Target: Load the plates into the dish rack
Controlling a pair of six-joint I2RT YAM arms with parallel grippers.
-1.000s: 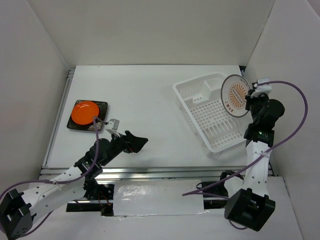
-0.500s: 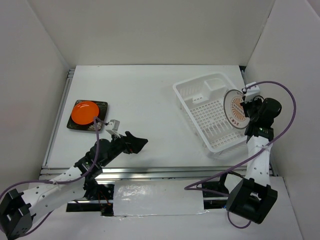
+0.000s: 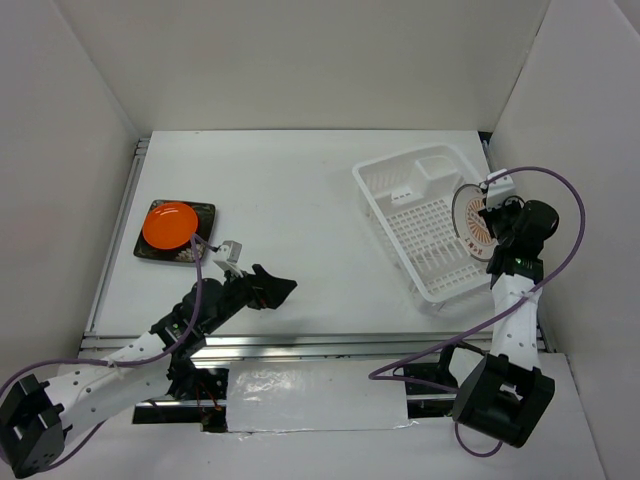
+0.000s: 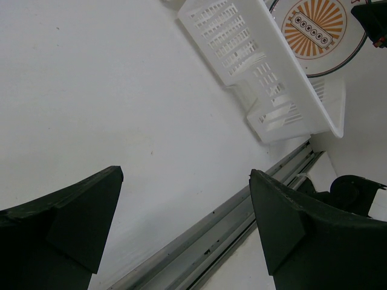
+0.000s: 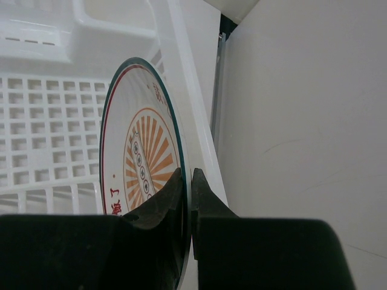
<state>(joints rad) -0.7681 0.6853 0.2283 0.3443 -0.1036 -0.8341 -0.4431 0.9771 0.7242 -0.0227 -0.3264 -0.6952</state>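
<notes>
Right gripper (image 5: 187,188): fingers pinched on the rim of the sunburst plate (image 5: 142,160), which I see standing on edge.
Plate position: at the 3 o'clock side of the dish rack (image 3: 386,226), hard up against that long wall. I cannot tell whether its bottom edge has reached the ribbed floor.
Left gripper (image 4: 185,174): fingers wide apart, holding nothing, above the table (image 3: 300,190) near 7 o'clock.
Other plates: orange plate (image 3: 168,224) sits on the dark square plate (image 3: 206,211) at 9 o'clock, well away from the rack.
Main risk: the plate is so close to the wall that it could catch the rim and tip out toward 3 o'clock.
Release risk: if I let go before it seats between ribs, it may roll or fall flat.
Rack risk: the rack looks light, so pushing down or sideways could shift it.
</notes>
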